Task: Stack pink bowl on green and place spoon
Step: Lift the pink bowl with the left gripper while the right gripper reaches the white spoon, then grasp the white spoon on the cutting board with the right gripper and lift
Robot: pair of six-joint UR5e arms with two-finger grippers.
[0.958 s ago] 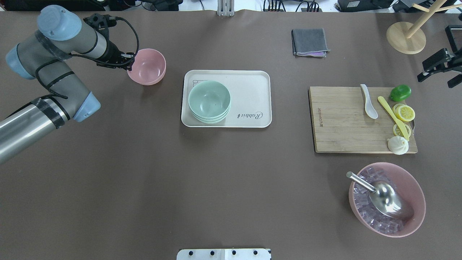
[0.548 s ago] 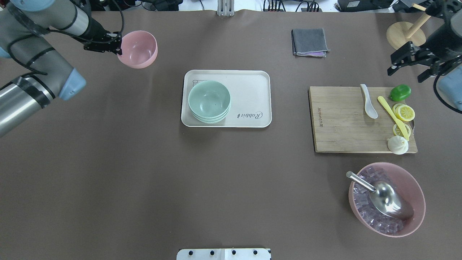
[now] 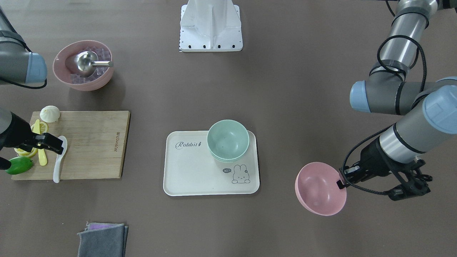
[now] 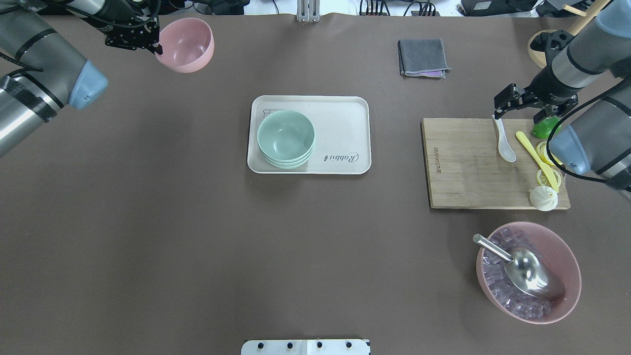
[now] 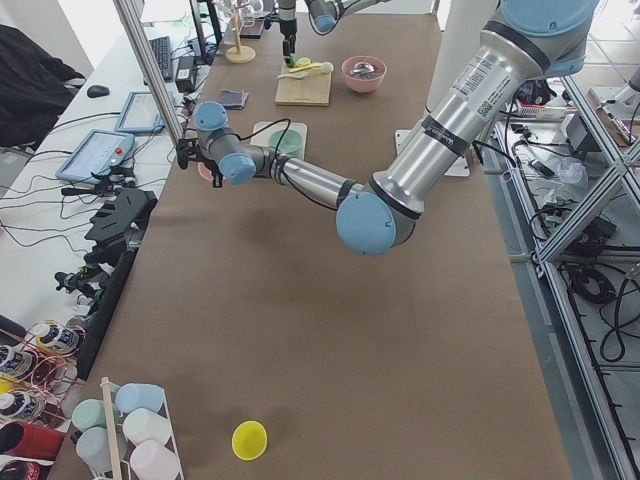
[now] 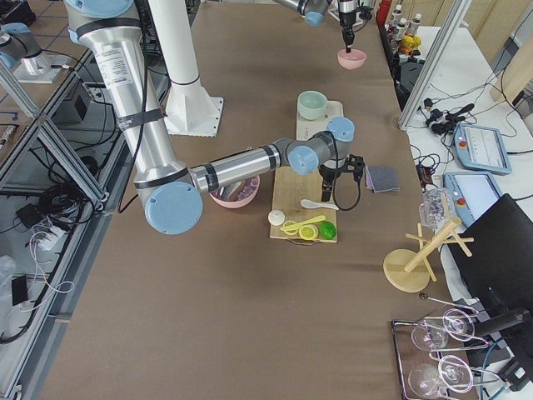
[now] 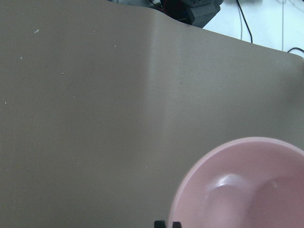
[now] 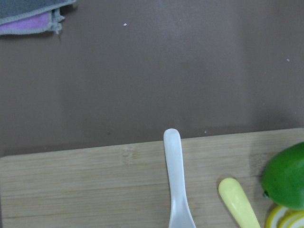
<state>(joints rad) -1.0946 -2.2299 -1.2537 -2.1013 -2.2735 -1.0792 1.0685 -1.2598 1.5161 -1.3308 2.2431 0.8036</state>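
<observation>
Bring the pink bowl (image 4: pixel 187 43) level over the green (image 4: pixel 286 135)
Your left hand (image 4: pixel 157 47) is clamped on the rim of the pink bowl, clear of the surface (image 4: pixel 197 246); the green sits well to that hand's right, so centre rim over rim before you lower. Your right hand (image 4: pixel 522 111) hangs with fingers seemingly apart, the spoon (image 4: pixel 504 142) just beneath it.

A brown matte table (image 4: pixel 148 222) carries a cream rectangular plastic tray (image 4: pixel 345 106) near its centre. On the robot's right of the tray lie a bamboo cutting board (image 4: pixel 463 162) and, nearer the robot, a large dusky-pink bowl of clear cubes (image 4: pixel 574 266). Beyond the tray on that same side sit a folded grey cloth (image 4: pixel 423 56) and a round wooden stand base (image 4: pixel 535 52), while a white metal plate (image 4: pixel 305 347) lies between the tray and the robot.
</observation>
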